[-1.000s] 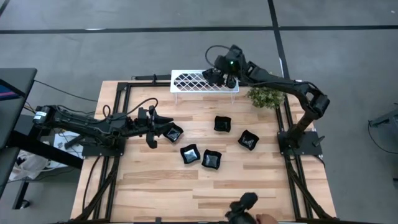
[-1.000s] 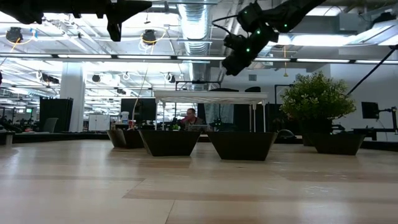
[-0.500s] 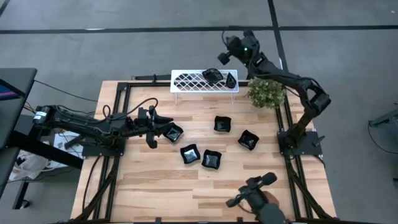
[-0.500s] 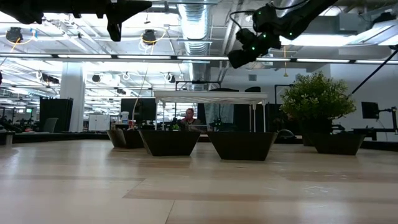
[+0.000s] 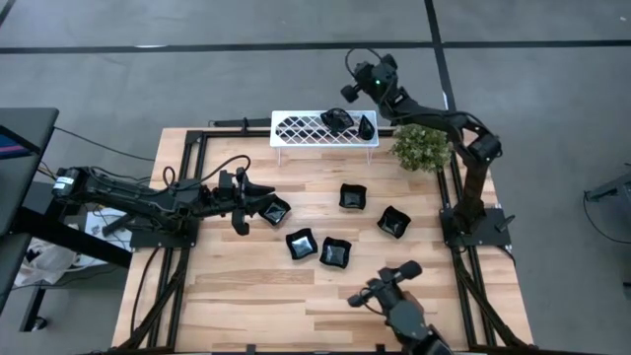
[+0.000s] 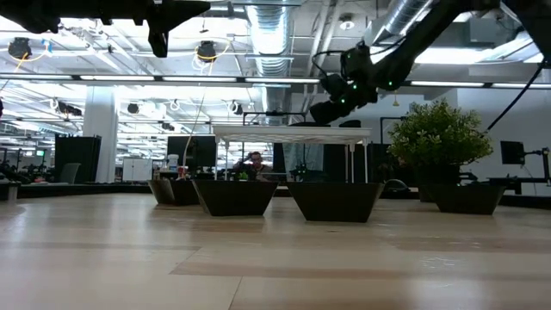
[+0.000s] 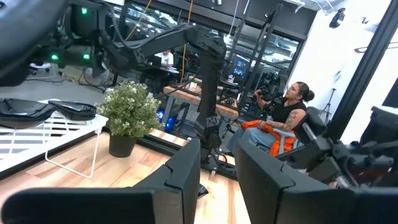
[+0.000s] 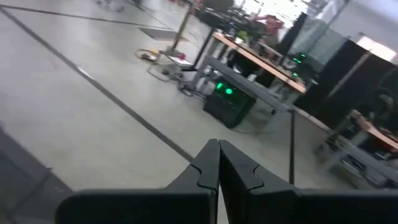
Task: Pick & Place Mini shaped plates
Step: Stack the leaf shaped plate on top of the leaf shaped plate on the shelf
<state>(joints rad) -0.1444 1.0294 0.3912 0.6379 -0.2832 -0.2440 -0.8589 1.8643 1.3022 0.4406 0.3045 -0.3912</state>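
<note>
Several small glossy black plates lie flat on the wooden table (image 5: pixel 237 296): one (image 5: pixel 275 210) just under my left gripper (image 5: pixel 258 200), two (image 5: pixel 302 244) (image 5: pixel 335 252) in the middle, two (image 5: pixel 352 196) (image 5: pixel 393 222) to the right. Two more plates (image 5: pixel 335 119) (image 5: pixel 366 125) lie on the white lattice rack (image 5: pixel 296 129) at the far edge. My left gripper (image 7: pixel 217 149) hovers level and open, with nothing between its fingers. My right gripper (image 5: pixel 347 93) (image 8: pixel 218 144) is shut and empty, in the air just beyond the rack.
A green potted plant (image 5: pixel 422 148) stands at the far right corner, right of the rack. A person's hand with a dark tool (image 5: pixel 394 296) reaches in over the near edge. The table's near left is bare wood.
My right gripper has drawn back from above the rack's right end to beyond the table's far edge, tipping and then sinking a little. Two plates now show lying on the rack. The person's hand at the near edge has come farther in.
</note>
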